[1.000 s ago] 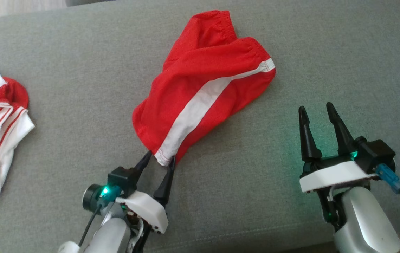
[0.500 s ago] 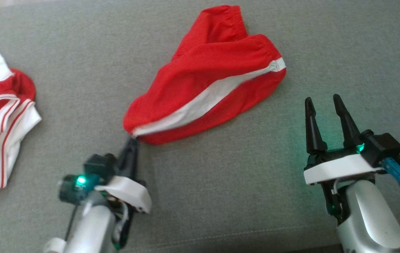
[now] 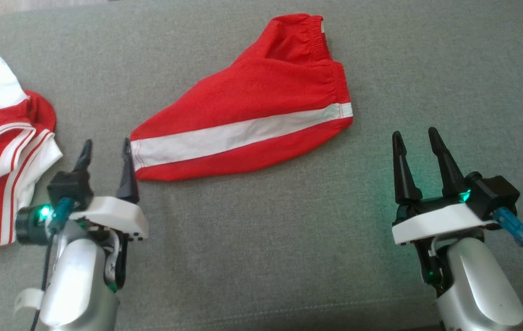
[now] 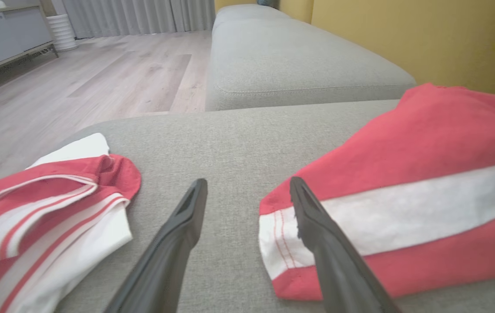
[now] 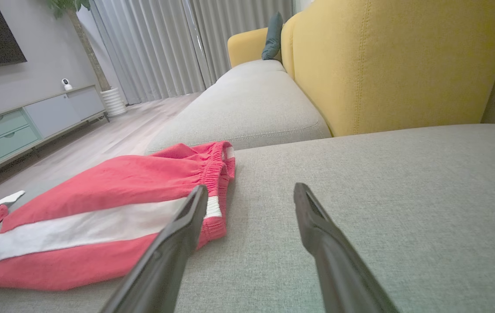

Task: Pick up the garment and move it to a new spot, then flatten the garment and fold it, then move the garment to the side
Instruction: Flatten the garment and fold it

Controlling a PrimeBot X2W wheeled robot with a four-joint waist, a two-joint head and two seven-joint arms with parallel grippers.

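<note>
The garment, a pair of red shorts (image 3: 243,119) with a white side stripe, lies stretched across the grey sofa seat (image 3: 261,239), its leg hem (image 3: 135,154) toward the robot's left and its elastic waistband (image 3: 321,46) toward the far right. The left gripper (image 3: 107,142) sits just beside that hem, fingers spread wide with nothing between them. The right gripper (image 3: 414,133) hovers apart from the waistband end, equally open and empty. To me this looks like the flattening step: the shorts lie mostly smooth, though the cloth peaks unevenly up by the waistband. The next move probably calls for both grippers to pinch opposite ends, tug out that bunching and then fold, keeping well clear of the other red-and-white garment (image 3: 4,151) heaped at the left.
</note>
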